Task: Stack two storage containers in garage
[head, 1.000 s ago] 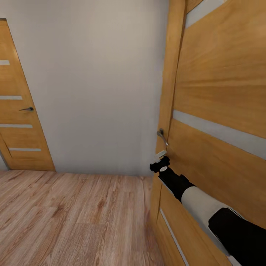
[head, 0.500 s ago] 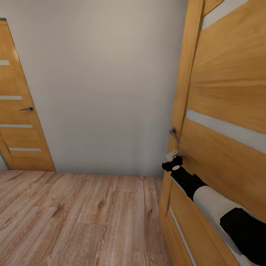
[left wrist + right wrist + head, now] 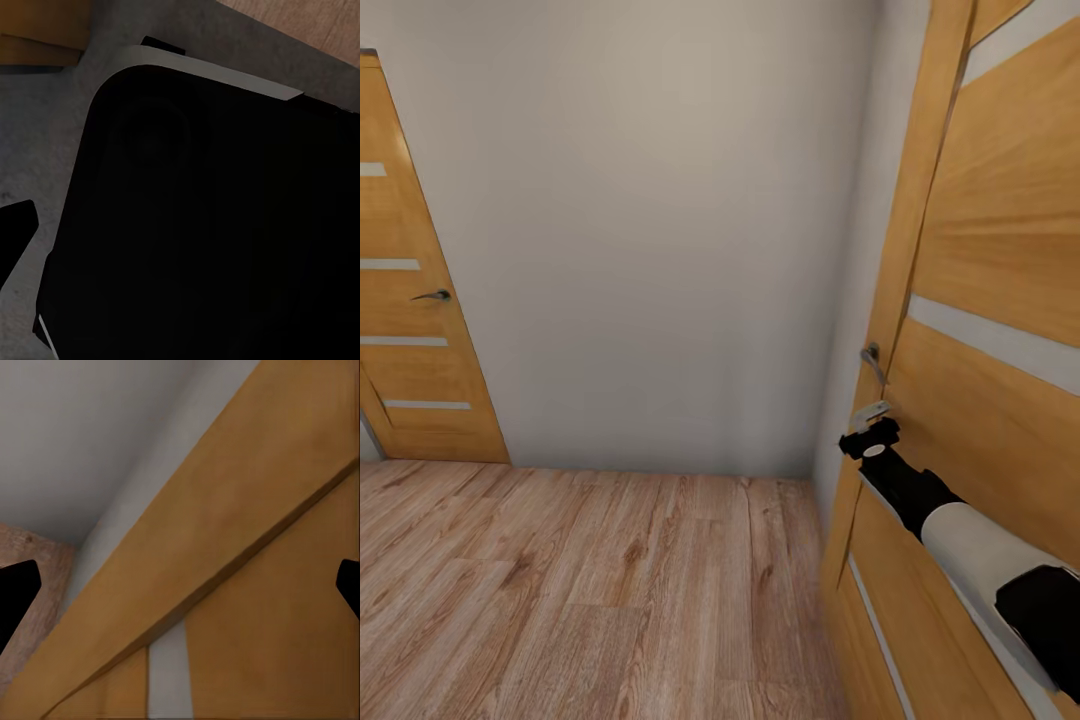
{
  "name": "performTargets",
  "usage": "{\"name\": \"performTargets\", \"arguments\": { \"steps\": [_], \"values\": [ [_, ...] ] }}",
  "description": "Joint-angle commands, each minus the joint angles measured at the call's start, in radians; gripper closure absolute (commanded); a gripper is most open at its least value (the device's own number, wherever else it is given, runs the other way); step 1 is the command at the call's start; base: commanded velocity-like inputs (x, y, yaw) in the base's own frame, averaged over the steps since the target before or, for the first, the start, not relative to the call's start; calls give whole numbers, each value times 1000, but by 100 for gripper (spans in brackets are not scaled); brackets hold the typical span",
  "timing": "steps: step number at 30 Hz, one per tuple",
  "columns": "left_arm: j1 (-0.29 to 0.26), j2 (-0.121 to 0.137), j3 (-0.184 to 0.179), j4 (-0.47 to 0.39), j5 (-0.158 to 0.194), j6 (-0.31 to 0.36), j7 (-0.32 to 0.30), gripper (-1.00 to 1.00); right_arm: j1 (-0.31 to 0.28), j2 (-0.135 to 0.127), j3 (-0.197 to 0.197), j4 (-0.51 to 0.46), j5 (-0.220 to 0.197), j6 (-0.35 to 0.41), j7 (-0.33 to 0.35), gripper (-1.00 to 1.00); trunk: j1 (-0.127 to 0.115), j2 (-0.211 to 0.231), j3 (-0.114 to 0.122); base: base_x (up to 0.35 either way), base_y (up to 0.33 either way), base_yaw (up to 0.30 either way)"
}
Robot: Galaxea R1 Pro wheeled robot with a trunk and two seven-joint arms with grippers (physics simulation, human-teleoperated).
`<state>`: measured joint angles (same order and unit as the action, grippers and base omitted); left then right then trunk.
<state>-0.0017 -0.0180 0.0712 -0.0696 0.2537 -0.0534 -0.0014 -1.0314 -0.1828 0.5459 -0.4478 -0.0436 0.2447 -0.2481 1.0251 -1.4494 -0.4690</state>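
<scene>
Nearest, at the lower right of the head view, black-and-white right arm [image 3: 970,535] reaching up and forward along the face of a honey-brown door [image 3: 1000,300] with pale horizontal strips. At its tip, right gripper [image 3: 870,415] up against the door edge, just below the metal door handle [image 3: 872,362]; touching the handle or only close, cannot tell. In the right wrist view, two dark fingertips [image 3: 16,598] well apart at opposite edges, nothing between them, so released, with door wood and a grey strip straight ahead. Left wrist view up close to a dark rounded robot panel [image 3: 210,225], with grey surface and a sliver of wood beside it; left gripper's state impossible to tell. Ahead, pale wood-plank floor [image 3: 580,590] running away to a plain white wall [image 3: 650,230]. Far left, a second honey-brown door [image 3: 405,300] with its own small dark handle [image 3: 433,295], closed against the wall. Orange-red containers nowhere in sight; grey concrete floor visible beside the base.
</scene>
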Motion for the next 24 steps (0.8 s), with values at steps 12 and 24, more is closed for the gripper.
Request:
{"name": "performTargets", "arguments": {
  "steps": [12, 24],
  "values": [
    [0, 0, 6, -1, 1, -2, 0, -100, -1, -57, -10, -2, 5, 9, -13, -100, 0, -1, -1, 0, 0, 0],
    [0, 0, 7, -1, 1, -2, 0, -100, -1, -75, -41, -8, 5, 9, -7, -100, 0, -1, -1, 0, 0, 0]
  ]
}}
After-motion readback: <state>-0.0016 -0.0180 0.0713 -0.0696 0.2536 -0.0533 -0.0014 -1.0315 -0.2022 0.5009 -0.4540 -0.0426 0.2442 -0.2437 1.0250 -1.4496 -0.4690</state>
